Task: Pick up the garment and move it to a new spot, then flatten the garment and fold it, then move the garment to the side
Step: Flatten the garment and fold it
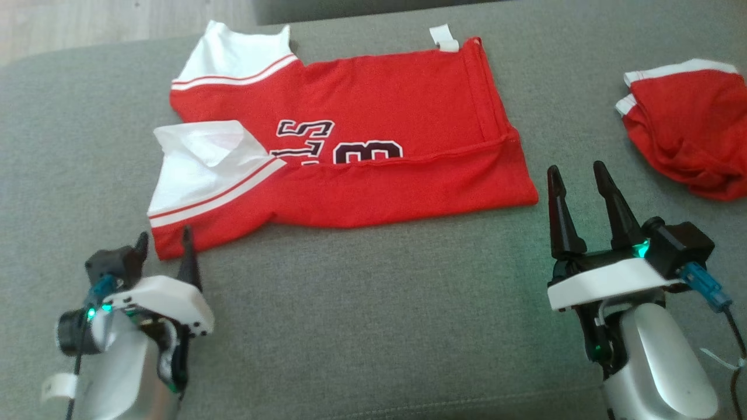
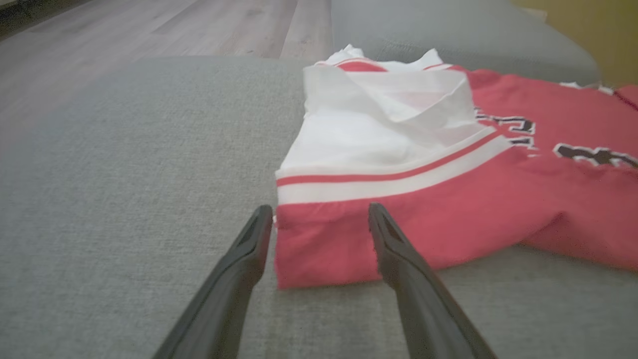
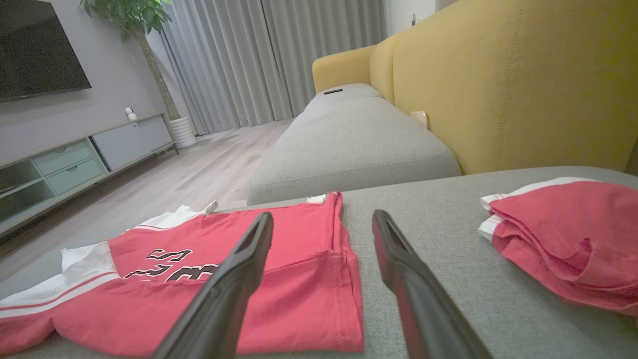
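The garment (image 1: 373,151) is a red jersey with white sleeves and dark numbers, lying spread on the grey sofa seat with its lower long edge folded up over the print. My left gripper (image 1: 163,242) stands open just below the jersey's near-left corner. In the left wrist view that red corner (image 2: 319,244) lies between my open left gripper (image 2: 321,217) fingers, which are not closed on it. My right gripper (image 1: 580,175) is open, just right of the jersey's lower right corner. In the right wrist view the jersey (image 3: 209,269) reaches from the left past the left finger, its hem end showing between my open right gripper (image 3: 324,224) fingers.
A second red-and-white garment (image 1: 686,125) lies bunched at the right edge of the seat, also visible as a red pile (image 3: 563,239) in the right wrist view. A yellow sofa back (image 3: 498,85) rises behind. Wooden floor (image 2: 149,30) lies beyond the seat's far edge.
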